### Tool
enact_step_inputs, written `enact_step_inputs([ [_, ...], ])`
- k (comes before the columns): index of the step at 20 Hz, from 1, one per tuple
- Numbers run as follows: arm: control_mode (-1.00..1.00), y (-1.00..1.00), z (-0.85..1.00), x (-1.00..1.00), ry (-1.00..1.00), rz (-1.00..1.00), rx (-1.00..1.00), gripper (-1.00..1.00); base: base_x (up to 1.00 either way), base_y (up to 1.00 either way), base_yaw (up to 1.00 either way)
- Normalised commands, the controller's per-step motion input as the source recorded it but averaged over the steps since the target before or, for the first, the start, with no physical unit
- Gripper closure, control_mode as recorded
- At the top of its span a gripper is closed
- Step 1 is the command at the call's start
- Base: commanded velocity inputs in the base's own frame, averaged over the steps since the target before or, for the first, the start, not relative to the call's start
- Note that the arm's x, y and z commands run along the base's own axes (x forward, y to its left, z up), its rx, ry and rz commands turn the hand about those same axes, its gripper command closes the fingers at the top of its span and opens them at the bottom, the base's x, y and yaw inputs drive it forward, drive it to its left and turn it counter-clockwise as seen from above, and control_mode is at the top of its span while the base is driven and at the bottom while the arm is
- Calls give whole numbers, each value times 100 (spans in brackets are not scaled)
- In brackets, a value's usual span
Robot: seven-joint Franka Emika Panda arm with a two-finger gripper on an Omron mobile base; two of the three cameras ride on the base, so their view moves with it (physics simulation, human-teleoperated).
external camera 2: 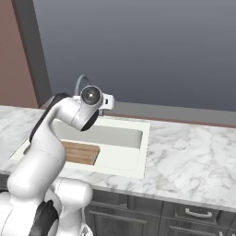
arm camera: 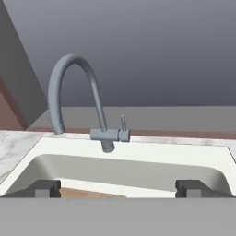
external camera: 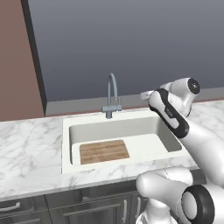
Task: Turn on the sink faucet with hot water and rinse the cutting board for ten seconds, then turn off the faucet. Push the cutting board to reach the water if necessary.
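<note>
No water is running from the faucet [external camera: 111, 94]; handles untouched, so every step is remaining. The cutting board [external camera: 104, 151] is lying dry at the sink's [external camera: 65, 144] front-left corner. The gripper [arm camera: 118, 188] is facing the faucet, fingers spread wide, holding nothing.

We find no readable text, no labels, no brands, no numbers, no signs on any surface we see
</note>
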Motion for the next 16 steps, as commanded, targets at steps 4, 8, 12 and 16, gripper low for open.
enact_step_inputs([
  [4,-100,0,-19,43,0,0,0,-100,0,0,0],
  [8,-100,0,-19,37,0,0,0,-100,0,0,0],
  [12,-100,0,-20,32,0,0,0,-100,0,0,0],
  [16,-100,0,-18,27,0,0,0,-100,0,0,0],
])
